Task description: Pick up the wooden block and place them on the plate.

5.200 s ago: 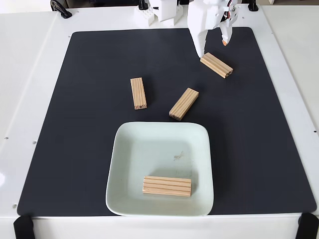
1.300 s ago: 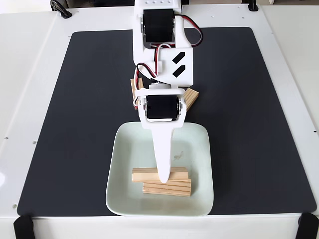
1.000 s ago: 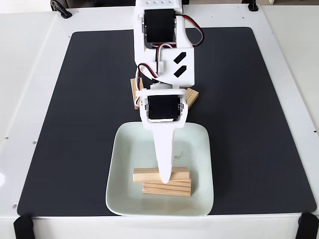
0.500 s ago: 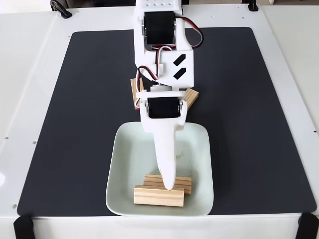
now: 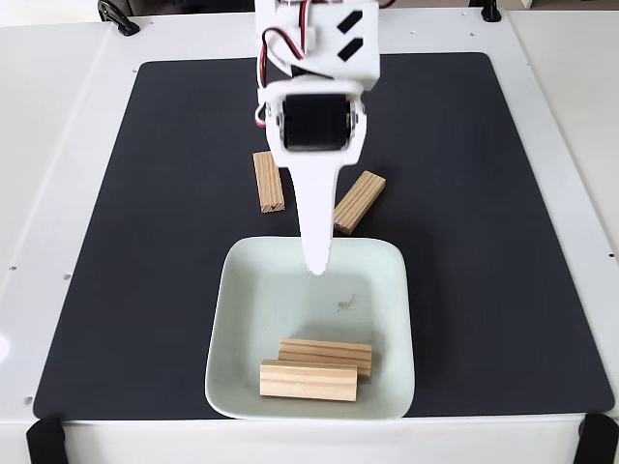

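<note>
A: Where do the blocks stand relative to the plate (image 5: 232, 290)?

B: Two wooden blocks lie inside it near its front rim, one (image 5: 326, 353) touching the other (image 5: 308, 380). Two more rest on the black mat (image 5: 503, 242) just beyond its far rim: one (image 5: 268, 180) toward the left, one (image 5: 359, 201) angled right.

A: And the jaws (image 5: 316, 263)?

B: They hang empty over the plate's far edge; whether spread or pressed together cannot be told. Judging by their emptiness, a release looks done; the next move calls for reaching a mat block.

White table (image 5: 58, 145), black mat (image 5: 174, 271) on top.
Mat covers most of the tabletop, white margins left, right and near. Black clamps at the near corners (image 5: 44, 440) and far edge. Even, bright light, soft shadows.
</note>
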